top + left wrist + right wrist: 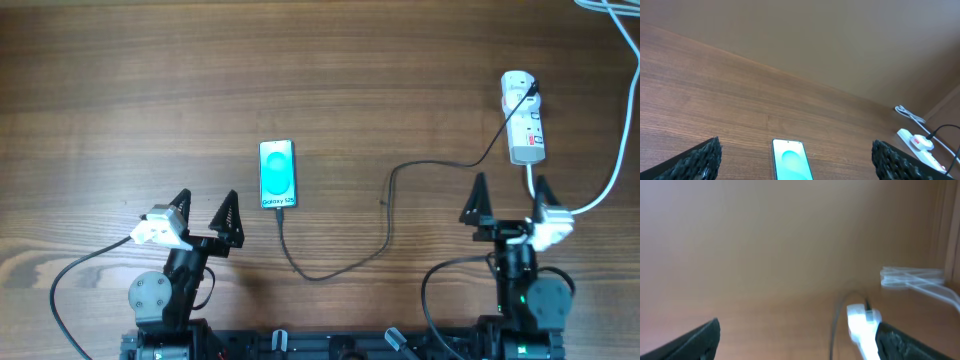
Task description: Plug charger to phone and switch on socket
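At near edge of worktop, find left tool and right tool, both spread wide, gripping nothing, raised above it and well apart from each other. Mid-worktop, note phone lying flat, teal screen up, just ahead of left tool but not touching it. Follow charger from phone's near short edge, looping back toward the robot, then climbing right to black plug sitting in far end of socket at far right. Seems joined to phone at that edge; cannot confirm a fully seated connector from overhead, and left wrist view cuts off phone's lower end. Cannot tell switch position either, red marks too small. Judging step in hand: cable side probably done or needing only a check, switching on not yet done. Next move likely falls to right tool, the nearer one, socket lying just ahead of it. Calls for reaching forward, narrowing the fingers or angling one tip onto the switch, pressing straight down without shoving the socket. Watch the thick white cord and thin cable close by: easy snag. Right wrist view blurred, little help for aiming.
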{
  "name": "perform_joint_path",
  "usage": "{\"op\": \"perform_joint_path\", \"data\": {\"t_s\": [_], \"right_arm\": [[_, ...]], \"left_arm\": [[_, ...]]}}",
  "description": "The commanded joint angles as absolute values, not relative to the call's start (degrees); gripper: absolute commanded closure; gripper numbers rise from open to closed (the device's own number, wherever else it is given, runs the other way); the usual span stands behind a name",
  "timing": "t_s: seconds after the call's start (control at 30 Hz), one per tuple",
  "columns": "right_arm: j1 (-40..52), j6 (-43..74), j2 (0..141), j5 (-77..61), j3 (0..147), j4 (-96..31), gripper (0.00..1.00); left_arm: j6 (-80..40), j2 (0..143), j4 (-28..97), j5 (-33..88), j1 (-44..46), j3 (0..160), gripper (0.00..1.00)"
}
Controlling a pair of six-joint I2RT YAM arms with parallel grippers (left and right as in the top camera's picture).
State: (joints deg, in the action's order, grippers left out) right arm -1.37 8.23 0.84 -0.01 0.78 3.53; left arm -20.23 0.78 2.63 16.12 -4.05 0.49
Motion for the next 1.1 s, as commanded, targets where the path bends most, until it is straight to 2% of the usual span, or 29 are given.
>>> {"op": "perform_joint_path", "data": {"t_s": [0.0,1.07], "right_arm": [[-1.1,7.6,0.2,-0.9,0.3,0.1,0.00],[-0.2,7.7,0.1,-1.2,0.3,0.3,0.00]], "left_arm": [[-19.9,0.2,2.9,15.9,-4.3,0.3,0.00],[-19.9,0.4,2.9,15.9,-4.3,0.3,0.00]]}}
